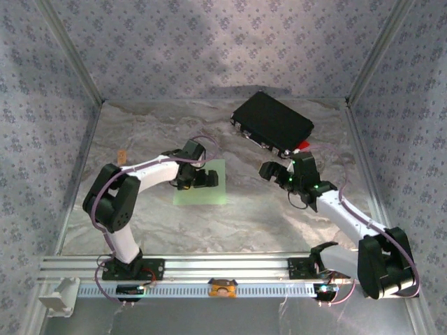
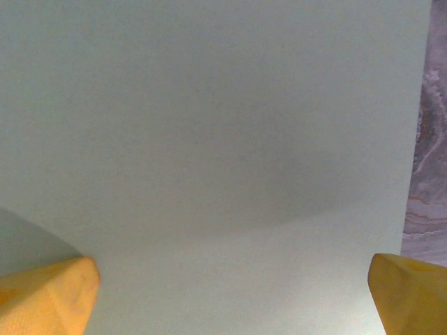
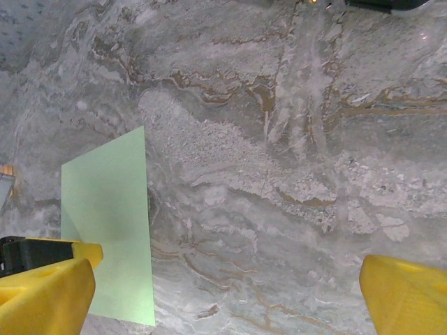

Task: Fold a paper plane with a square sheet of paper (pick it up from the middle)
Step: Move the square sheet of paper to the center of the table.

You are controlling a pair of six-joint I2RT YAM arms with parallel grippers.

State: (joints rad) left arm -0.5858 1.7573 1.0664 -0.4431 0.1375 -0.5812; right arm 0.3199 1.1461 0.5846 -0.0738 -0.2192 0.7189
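Top external view: my left pincer [image 1: 199, 180] is down over the square sheet of paper [image 1: 209, 197]. The sheet lies flat on the marbled surface [image 1: 230, 227], a little toward 9 o'clock from the surface's middle. My pincer covers the sheet's 11 o'clock part, and the pale green shows around it at 3 and 6 o'clock.

In the left wrist view the paper spreads out under me, plain and uncreased, with a strip of surface showing at 3 o'clock. My yellow fingertips [image 2: 49, 296] sit at 7 and 5 o'clock, spread as wide as they go, with nothing gripped between them. The 7 o'clock tip is over the paper and the 5 o'clock one stands right at the sheet's edge. I cannot tell whether either tip touches the paper.

My right pincer [image 1: 276, 173] is at 3 o'clock from the sheet and well apart from it. It is at 6 o'clock from the black case [image 1: 272, 122], which lies tilted toward the surface's 1 o'clock corner. A small red tab [image 1: 302, 145] pokes out at the case's 5 o'clock corner, near my right wrist.

In the right wrist view that pincer's jaws are also fully spread and empty, with bare surface below them. The green sheet lies flat at 8 o'clock, partly behind my fingertip on that side.
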